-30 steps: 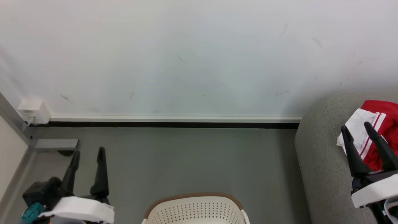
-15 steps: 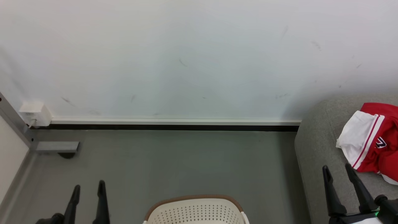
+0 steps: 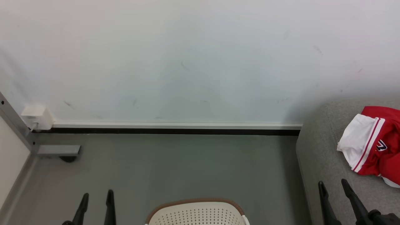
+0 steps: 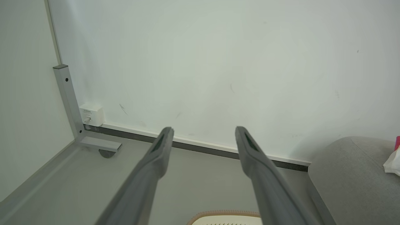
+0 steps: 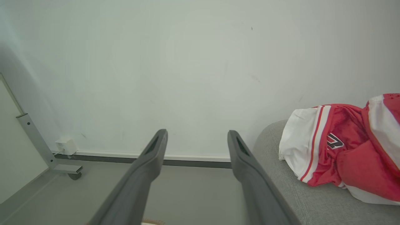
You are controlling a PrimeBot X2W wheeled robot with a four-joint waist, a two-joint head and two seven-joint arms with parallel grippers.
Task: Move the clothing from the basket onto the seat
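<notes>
In the head view the left gripper rises from the bottom edge at lower left. Its two dark fingers point up the picture over the grey floor, parted by a clear gap with nothing between them. The right gripper stands at lower right in the same pose, fingers apart and empty, over the near part of the seat. The clothing lies crumpled on the seat, beyond and to the right of those fingertips and apart from them. Its white panel with red stripe trim faces the floor side, and a small dark logo patch sits on the red. The basket stands on the floor at bottom middle, between the two grippers, showing its brown rim and perforated far wall. In the left wrist view the left gripper has its fingers spread wide and level, aimed at the white wall just above the dark skirting strip. The basket's rim peeps in at the bottom edge between them. The seat's rounded corner is at right with a sliver of the clothing on it, and a socket box and a metal frame stand at left. In the right wrist view the right gripper is likewise spread and holds nothing, pointing at the wall. Its right finger runs alongside the seat's edge. The clothing is heaped on the seat to the right of that finger, not touching it.
</notes>
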